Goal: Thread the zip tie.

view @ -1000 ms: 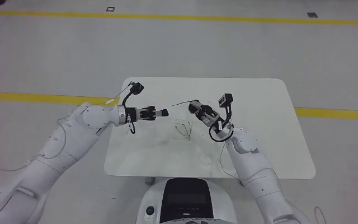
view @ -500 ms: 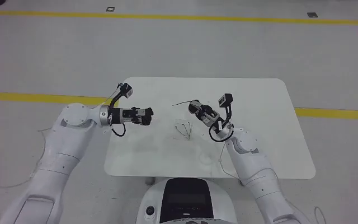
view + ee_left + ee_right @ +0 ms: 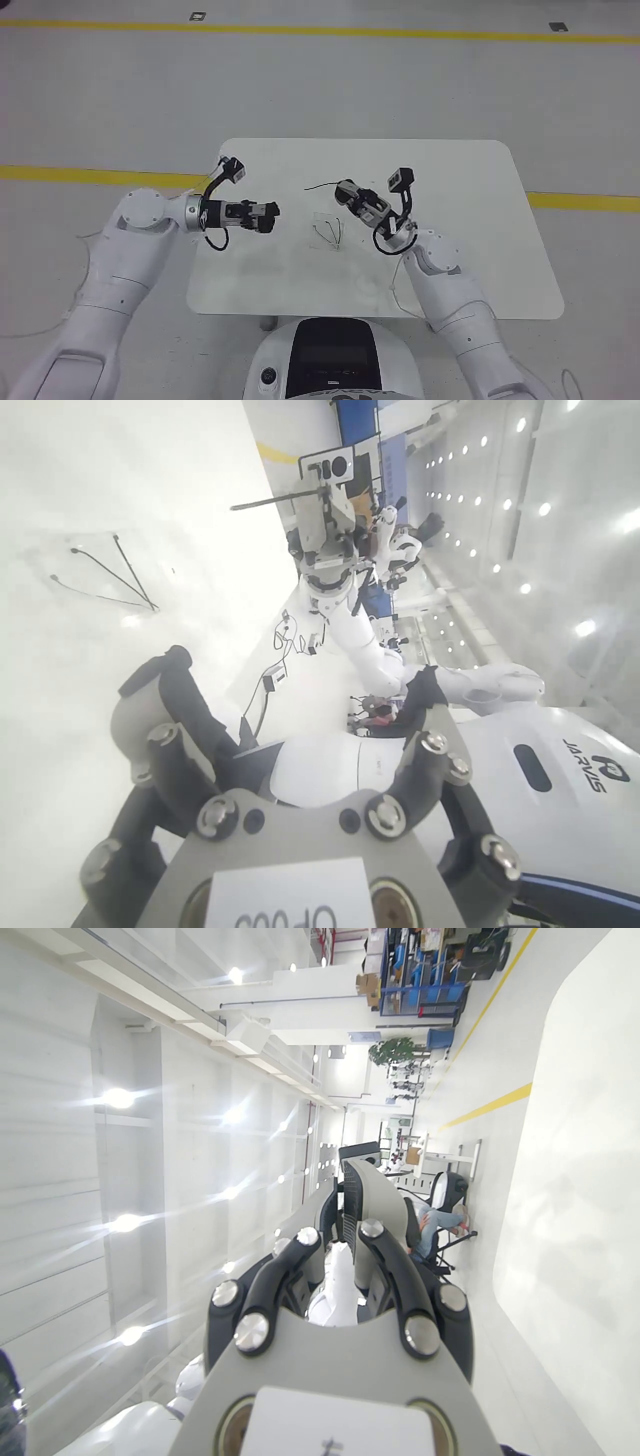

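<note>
Zip tie trouble starts with how it is held: your right gripper is clamped on it above the bench. A long thin length pokes out sideways toward the left gripper. That one has its jaws spread wide around nothing and sits well apart from the free tip. The exposed strip looks slender and springy, so if you come in slightly off line, one finger will likely nudge it before the other arrives. It may then bend away or swivel in the right gripper's hold, leaving you closing on air. You cannot tell from here which end carries the locking head, or which way its slot faces. A confident push could therefore slide the tail past the opening or buckle it. Bring the two grippers together too fast and they may knock into each other, and a jolt like that could shake the tie loose. Watch your height too: spare ties lie on the bench just under the gap between the arms. A low approach could scatter them or pick up the wrong one, and a dropped tie would be hard to tell from the spares.
</note>
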Controlling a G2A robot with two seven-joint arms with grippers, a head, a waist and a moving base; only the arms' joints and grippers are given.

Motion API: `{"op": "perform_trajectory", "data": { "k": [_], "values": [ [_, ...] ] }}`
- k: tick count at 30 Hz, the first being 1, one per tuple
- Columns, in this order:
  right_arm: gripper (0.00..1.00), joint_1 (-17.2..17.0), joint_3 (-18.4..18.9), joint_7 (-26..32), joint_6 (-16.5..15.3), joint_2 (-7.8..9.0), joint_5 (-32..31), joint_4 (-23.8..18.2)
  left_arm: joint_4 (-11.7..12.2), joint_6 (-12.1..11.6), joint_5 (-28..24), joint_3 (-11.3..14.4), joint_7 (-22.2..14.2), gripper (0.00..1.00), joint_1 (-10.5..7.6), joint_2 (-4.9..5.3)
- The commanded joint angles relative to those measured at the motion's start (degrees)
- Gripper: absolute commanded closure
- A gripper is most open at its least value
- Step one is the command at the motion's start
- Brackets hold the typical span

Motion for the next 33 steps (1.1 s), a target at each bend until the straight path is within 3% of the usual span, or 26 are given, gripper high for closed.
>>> {"op": "perform_trajectory", "data": {
  "k": [1,5,10,16,18,21,24,30,33],
  "values": [
    [1.0,0.4,-0.2,4.5,0.0,-0.05,3.1,1.2,1.8,-0.6,-3.6,1.6,0.2,0.0,-0.6,-0.12],
    [1.0,2.0,-1.2,9.3,0.0,-0.48,6.6,4.8,4.7,-0.7,-7.3,4.9,0.2,0.0,-2.55,-0.51],
    [1.0,4.9,-3.5,12.8,0.0,-1.31,8.8,10.2,6.0,-0.7,-10.6,7.8,0.2,0.0,-4.31,-0.78],
    [1.0,4.9,-3.5,12.8,0.0,-1.31,8.8,10.2,6.0,-0.7,-10.6,7.8,0.2,0.0,-4.31,-0.78],
    [1.0,4.9,-3.6,12.6,0.1,-1.3,8.7,10.1,5.0,-0.3,-11.3,8.1,0.2,0.0,-3.8,-0.85],
    [1.0,4.7,-4.3,12.5,2.0,-1.26,9.0,9.2,4.7,0.1,-13.5,9.2,0.2,0.0,-3.29,-0.66],
    [1.0,5.1,-6.0,14.6,1.9,-1.51,10.0,9.7,4.8,0.3,-17.8,11.5,0.2,0.0,-3.38,-0.48],
    [1.0,7.0,-8.9,16.7,0.7,-2.24,12.6,12.7,7.2,-0.7,-22.2,16.6,0.2,0.0,-5.6,0.34],
    [1.0,7.4,-8.8,16.1,0.0,-2.28,12.6,13.1,7.7,-0.7,-23.4,17.1,0.2,0.0,-6.06,0.52]
  ]
}}
